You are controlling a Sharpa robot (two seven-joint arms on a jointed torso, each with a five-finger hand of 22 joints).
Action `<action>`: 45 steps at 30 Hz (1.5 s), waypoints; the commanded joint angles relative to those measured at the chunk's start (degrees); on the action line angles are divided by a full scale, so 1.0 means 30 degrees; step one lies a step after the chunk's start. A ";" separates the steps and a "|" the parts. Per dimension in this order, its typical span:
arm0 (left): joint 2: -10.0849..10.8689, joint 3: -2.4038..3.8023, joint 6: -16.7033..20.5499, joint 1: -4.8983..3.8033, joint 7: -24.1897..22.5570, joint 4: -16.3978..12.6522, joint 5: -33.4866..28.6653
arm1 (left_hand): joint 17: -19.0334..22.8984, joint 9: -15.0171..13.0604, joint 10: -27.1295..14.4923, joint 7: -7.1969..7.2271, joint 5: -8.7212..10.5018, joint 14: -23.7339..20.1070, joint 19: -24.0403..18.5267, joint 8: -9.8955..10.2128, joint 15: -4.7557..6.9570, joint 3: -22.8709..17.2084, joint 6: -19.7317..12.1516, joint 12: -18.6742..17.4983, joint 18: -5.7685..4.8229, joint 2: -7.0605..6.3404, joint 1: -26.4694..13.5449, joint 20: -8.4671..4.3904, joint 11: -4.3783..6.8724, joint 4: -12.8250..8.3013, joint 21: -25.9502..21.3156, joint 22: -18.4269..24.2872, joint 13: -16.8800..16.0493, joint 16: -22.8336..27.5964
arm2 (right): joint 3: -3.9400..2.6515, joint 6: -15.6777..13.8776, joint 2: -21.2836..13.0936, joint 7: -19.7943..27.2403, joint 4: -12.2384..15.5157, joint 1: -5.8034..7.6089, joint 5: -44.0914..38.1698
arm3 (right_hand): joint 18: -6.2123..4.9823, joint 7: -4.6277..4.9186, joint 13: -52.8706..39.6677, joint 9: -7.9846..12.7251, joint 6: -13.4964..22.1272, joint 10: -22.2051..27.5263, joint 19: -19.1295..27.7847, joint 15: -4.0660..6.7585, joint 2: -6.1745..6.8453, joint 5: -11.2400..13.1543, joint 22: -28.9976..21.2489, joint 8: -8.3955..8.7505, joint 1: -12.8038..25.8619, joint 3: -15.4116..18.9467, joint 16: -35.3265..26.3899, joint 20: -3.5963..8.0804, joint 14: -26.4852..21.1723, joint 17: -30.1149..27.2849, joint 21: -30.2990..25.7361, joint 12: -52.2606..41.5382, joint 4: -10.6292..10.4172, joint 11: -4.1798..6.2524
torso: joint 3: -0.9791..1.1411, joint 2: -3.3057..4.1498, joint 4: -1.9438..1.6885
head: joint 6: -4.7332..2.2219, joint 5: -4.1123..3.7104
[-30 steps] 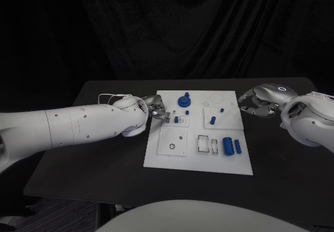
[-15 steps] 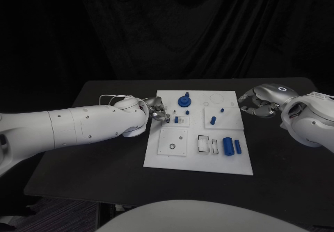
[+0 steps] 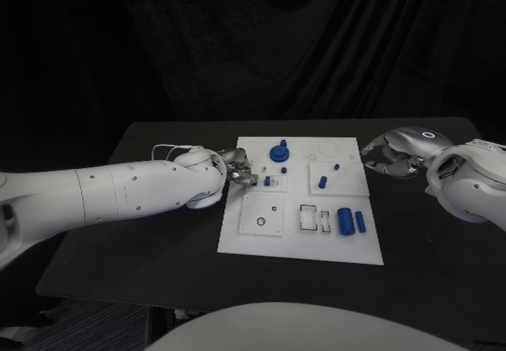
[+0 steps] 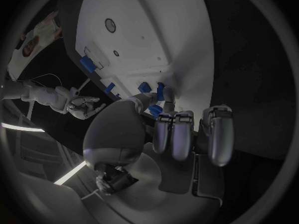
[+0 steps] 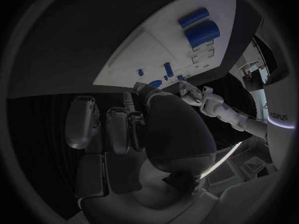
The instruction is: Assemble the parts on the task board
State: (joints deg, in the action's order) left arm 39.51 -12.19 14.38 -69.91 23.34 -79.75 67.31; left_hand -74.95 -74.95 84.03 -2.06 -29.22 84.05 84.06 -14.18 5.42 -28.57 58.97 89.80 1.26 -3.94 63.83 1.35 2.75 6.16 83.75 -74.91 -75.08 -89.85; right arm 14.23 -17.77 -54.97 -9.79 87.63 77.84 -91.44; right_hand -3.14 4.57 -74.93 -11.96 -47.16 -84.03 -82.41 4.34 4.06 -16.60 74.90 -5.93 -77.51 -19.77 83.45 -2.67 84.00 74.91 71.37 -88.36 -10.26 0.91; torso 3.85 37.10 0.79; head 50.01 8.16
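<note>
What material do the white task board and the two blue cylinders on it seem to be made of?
Task board: probably matte white plastic, evenly flat with no glare. Blue cylinders: likely smooth plastic, uniform colour with a faint sheen; the pictures cannot confirm it.

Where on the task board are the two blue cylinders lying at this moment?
In the head view the two blue cylinders lie side by side near the task board's near right corner, just right of a small rectangular slot, on the right hand's side.
</note>
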 commanded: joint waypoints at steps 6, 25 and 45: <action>-0.0030 0.0010 -0.0343 0.0160 -0.0362 0.0042 0.0064 | -0.5018 -0.0404 0.1991 0.0352 -0.0047 0.1985 0.0810 -0.0080 0.0091 -0.0455 0.0245 0.0066 0.0151 0.0214 0.0053 -0.0174 0.0082 -0.0292 -0.0116 -0.4253 -0.4973 -0.0050 | -0.0014 -0.0063 -0.0048 -0.0362 0.0040 -0.0029 -0.0048 | -0.0290 0.0024 -0.4419 0.0018 -0.0122 -0.1223 0.0126 -0.0180 -0.0043 0.0116 0.3245 0.0109 0.0163 -0.0143 -0.0108 0.0014 0.1197 0.3010 -0.0053 0.0064 0.0022 -0.0149 | -0.0003 -0.0006 -0.0007 | -0.0003 -0.0032; -0.0117 0.0010 -0.0835 0.0243 -0.0572 0.0310 0.0064 | -0.5018 -0.0341 0.1991 0.0315 0.0674 0.1985 0.0769 -0.0050 0.0064 -0.0360 0.0136 0.0066 0.0168 0.0344 -0.0241 -0.0157 0.0047 0.0031 -0.0221 -0.4224 -0.4973 -0.0050 | -0.0014 -0.0062 -0.0033 -0.0342 0.0019 -0.0029 -0.0048 | -0.0290 0.0024 -0.4419 0.0018 -0.0122 -0.1223 0.0126 -0.0180 -0.0043 0.0116 0.3245 0.0109 0.0163 -0.0143 -0.0108 0.0014 0.1197 0.3010 -0.0053 0.0064 0.0022 -0.0149 | -0.0001 -0.0011 0.0012 | -0.0003 0.0007; -0.0162 0.0012 -0.1778 0.0260 -0.0648 0.0678 -0.0166 | -0.5018 0.1469 0.1991 0.0112 0.5198 0.1985 0.0770 0.1191 -0.0129 0.3171 0.0656 0.0066 0.0182 0.1355 -0.2861 0.0020 -0.0165 0.3539 -0.0377 -0.4226 -0.4973 -0.0050 | -0.0014 -0.0050 -0.0014 -0.0316 0.0001 -0.0031 -0.0048 | -0.0291 0.0019 -0.4421 0.0028 -0.0151 -0.1227 0.0126 -0.0179 -0.0053 0.0115 0.3244 0.0108 0.0173 -0.0168 -0.0093 0.0014 0.1202 0.3024 -0.0068 0.0061 0.0037 -0.0148 | 0.0002 -0.0003 0.0005 | -0.0003 0.0016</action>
State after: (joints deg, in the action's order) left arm 39.11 -11.86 11.49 -69.49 21.88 -77.74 67.53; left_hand -74.92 -70.67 84.03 -1.78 -13.51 84.05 84.06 -10.84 5.42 -19.34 60.56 89.80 1.26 0.06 55.64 1.35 2.75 16.78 82.96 -74.90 -75.08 -89.85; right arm 14.23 -17.75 -54.97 -9.82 87.59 77.84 -91.43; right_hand -3.14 4.57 -74.91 -11.97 -47.16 -84.03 -82.41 4.34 4.06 -16.60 74.93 -5.93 -77.51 -19.93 83.45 -2.67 84.00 74.91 71.37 -88.36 -10.10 0.91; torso 3.83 37.09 0.82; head 50.01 8.23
